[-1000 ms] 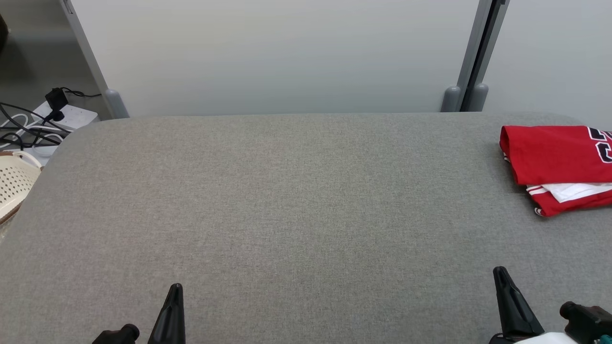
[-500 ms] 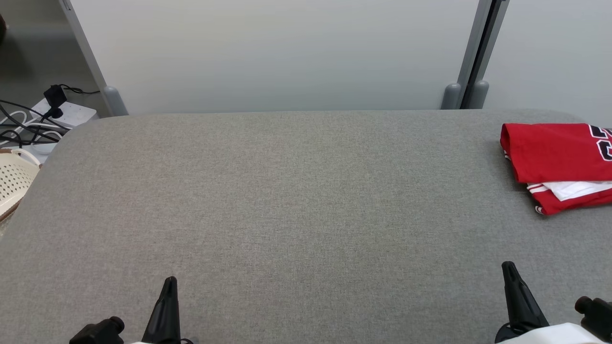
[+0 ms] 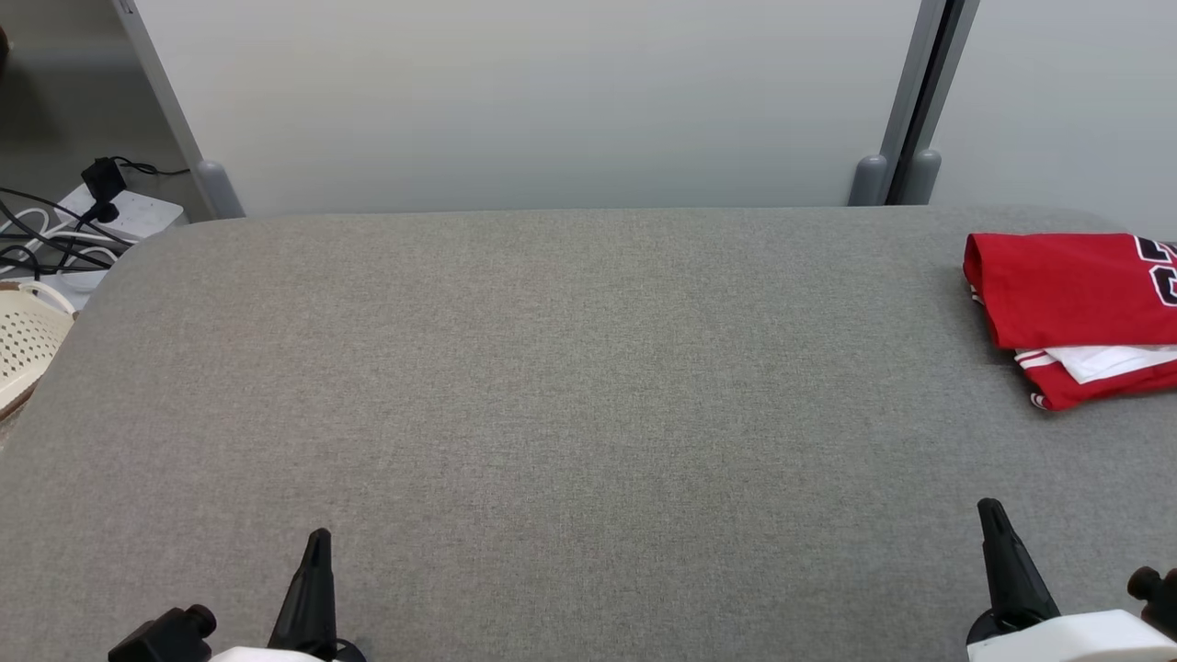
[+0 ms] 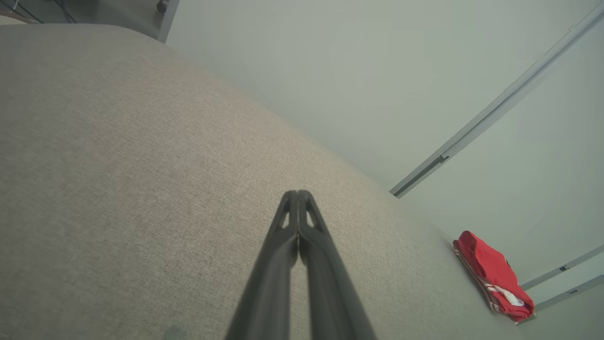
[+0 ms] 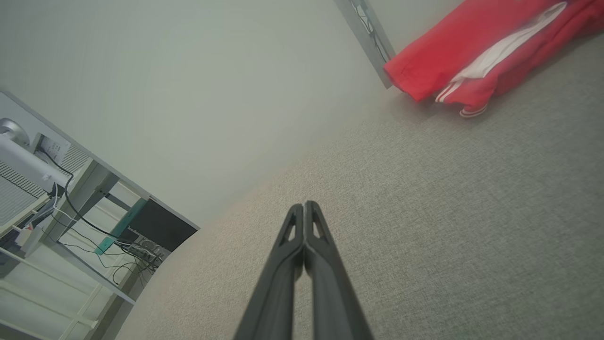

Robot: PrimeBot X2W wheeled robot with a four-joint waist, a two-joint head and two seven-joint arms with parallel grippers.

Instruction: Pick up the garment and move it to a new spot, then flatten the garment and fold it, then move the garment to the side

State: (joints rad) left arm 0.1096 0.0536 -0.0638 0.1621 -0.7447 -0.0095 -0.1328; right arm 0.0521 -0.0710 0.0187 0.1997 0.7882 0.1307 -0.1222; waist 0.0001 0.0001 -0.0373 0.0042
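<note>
1. Your garment (image 3: 1071, 303), a red top with white trim and dark lettering, lies folded at the far right end of the grey desk (image 3: 588, 368). Its right part is cut off by the edge of the head view.
2. Your left gripper (image 3: 317, 542) sits at the lower left of the head view. Its fingers are pressed together and hold nothing, and the left wrist view shows the two tips meeting above bare desk.
3. Your right gripper (image 3: 988, 507) sits at the lower right, likewise closed tight and empty. It is well apart from the garment, which lies ahead of it.
4. Off the desk's left end you can see a pale basket (image 3: 28, 345) and a white power strip (image 3: 129, 213) with dark cables.
</note>
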